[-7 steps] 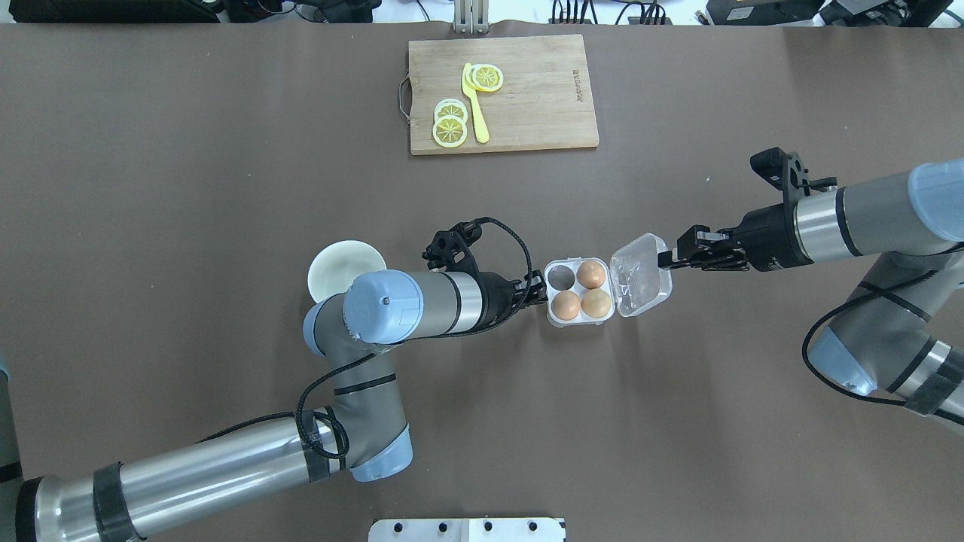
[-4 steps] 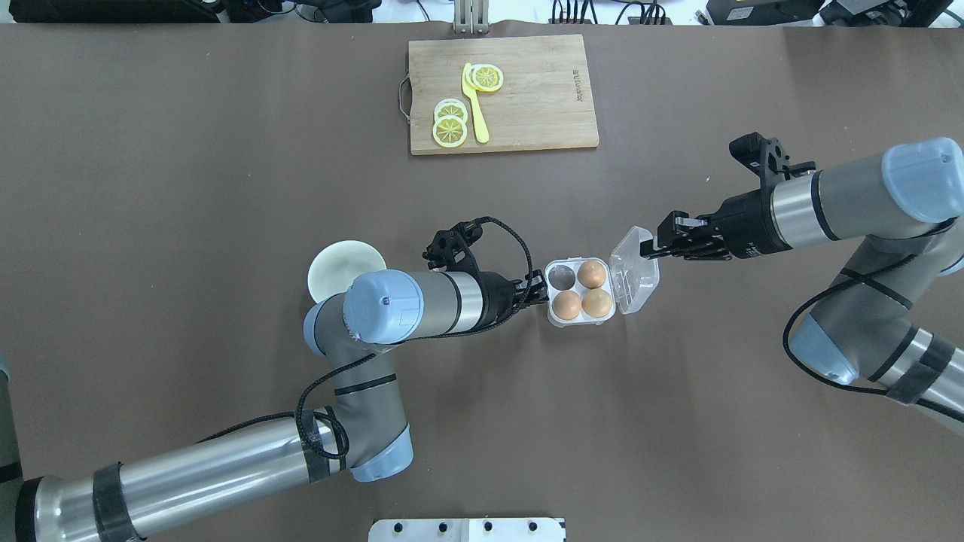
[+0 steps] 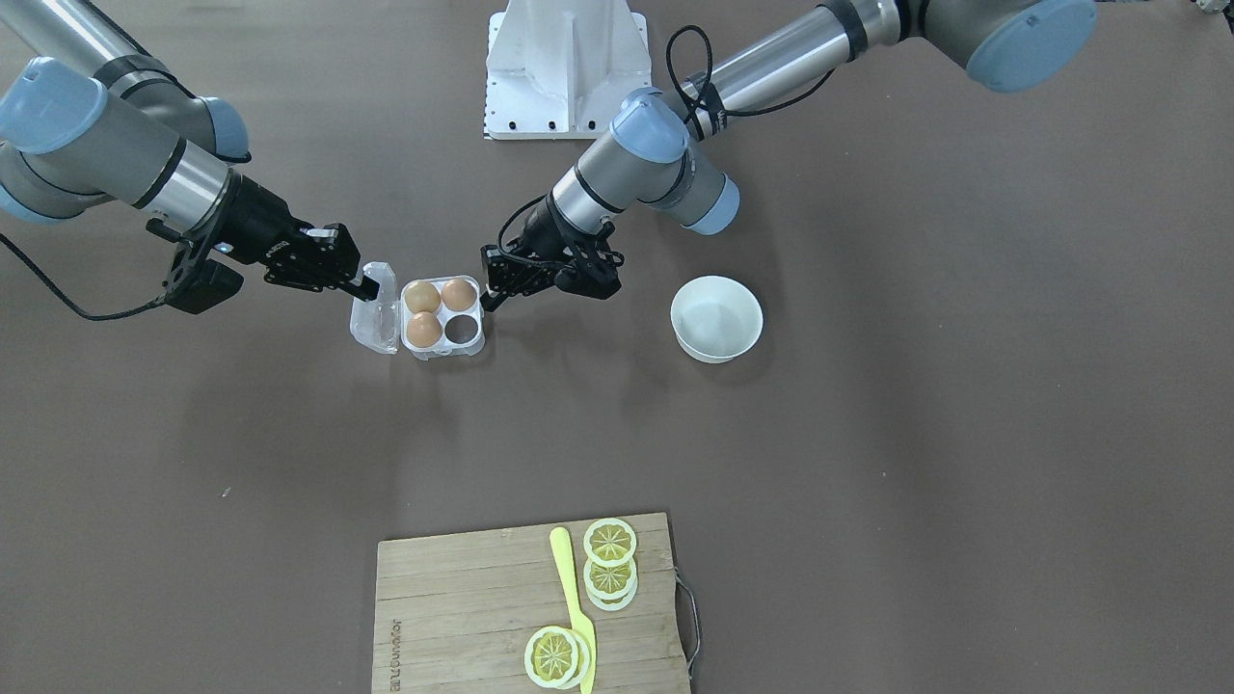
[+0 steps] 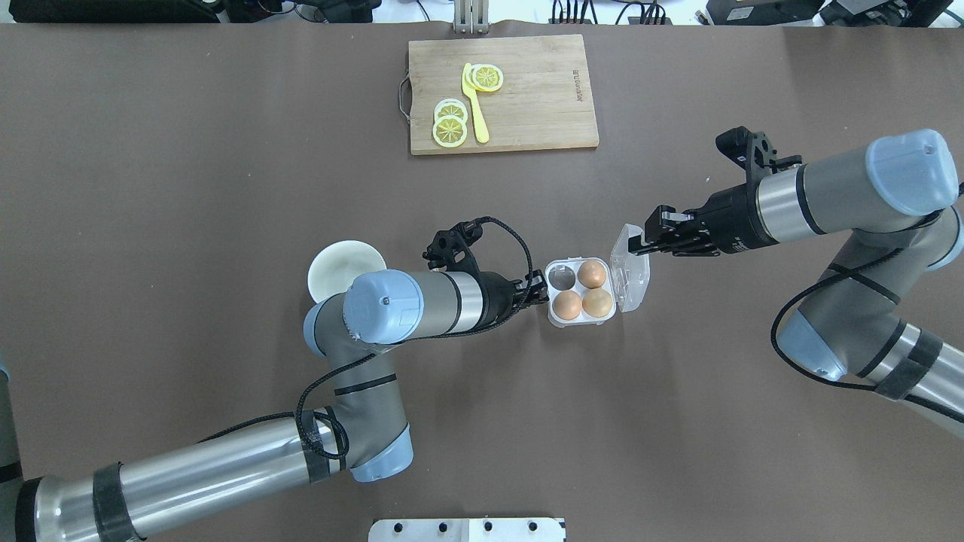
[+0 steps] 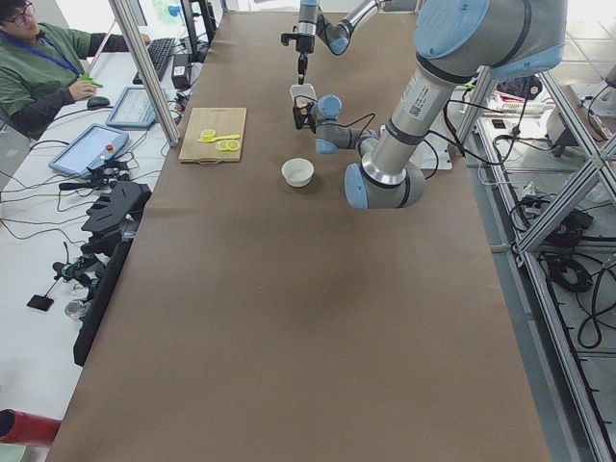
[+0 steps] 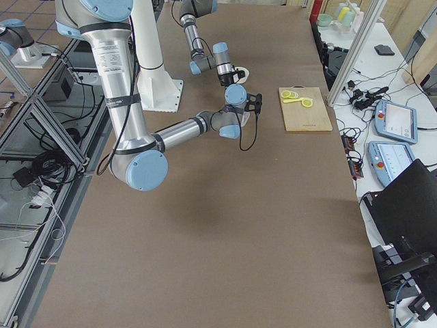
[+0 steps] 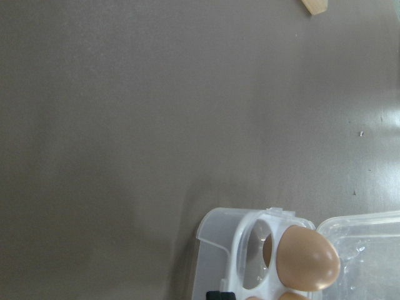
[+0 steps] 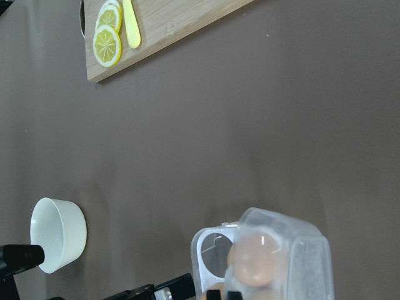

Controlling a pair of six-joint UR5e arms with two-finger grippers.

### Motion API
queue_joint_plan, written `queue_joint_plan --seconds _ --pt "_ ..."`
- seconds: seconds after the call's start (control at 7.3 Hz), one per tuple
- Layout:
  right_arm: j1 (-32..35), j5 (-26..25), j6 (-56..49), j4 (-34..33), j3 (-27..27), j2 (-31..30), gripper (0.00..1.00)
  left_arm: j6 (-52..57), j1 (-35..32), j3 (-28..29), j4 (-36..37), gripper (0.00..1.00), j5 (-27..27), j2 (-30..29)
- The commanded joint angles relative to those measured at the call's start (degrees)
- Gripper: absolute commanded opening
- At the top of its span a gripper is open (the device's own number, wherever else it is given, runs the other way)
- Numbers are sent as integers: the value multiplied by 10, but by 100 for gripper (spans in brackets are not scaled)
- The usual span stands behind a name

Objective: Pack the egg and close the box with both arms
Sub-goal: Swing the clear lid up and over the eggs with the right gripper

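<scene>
The clear box [image 4: 553, 319] sits mid-table with three tan eggs [image 4: 592, 273] in its cells and one cell [image 4: 560, 278] bare. Its hinged lid [image 4: 631, 272] stands raised, near upright, on the box's right side. My right gripper [image 4: 640, 242] is shut on the lid's upper edge; the front view shows the right gripper [image 3: 364, 284] and the lid [image 3: 378, 313] too. My left gripper [image 4: 539, 290] is closed at the box's left rim. The right wrist view shows an egg through the lid [image 8: 294, 250]. The left wrist view shows one egg [image 7: 308, 256] and part of another.
A white bowl [image 4: 340, 260] stands left of the box, partly under my left arm. A wooden cutting board [image 4: 542, 98] with lemon slices [image 4: 450, 124] and a yellow knife [image 4: 474, 113] lies at the far edge. The white base pedestal [image 3: 564, 67] is at the near edge.
My right gripper has moved left and away from me with the lid, swinging it from partly raised to near upright. The left arm and the box have not moved.
</scene>
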Motion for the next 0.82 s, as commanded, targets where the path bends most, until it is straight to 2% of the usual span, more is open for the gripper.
queue_joint_plan --seconds 0.0,0.68 --pt "-2 -1 0 -13 5 11 17 0 0 0 0 0 0 0" --pt "-30 -21 0 -14 4 12 18 -1 0 0 0 0 -1 0"
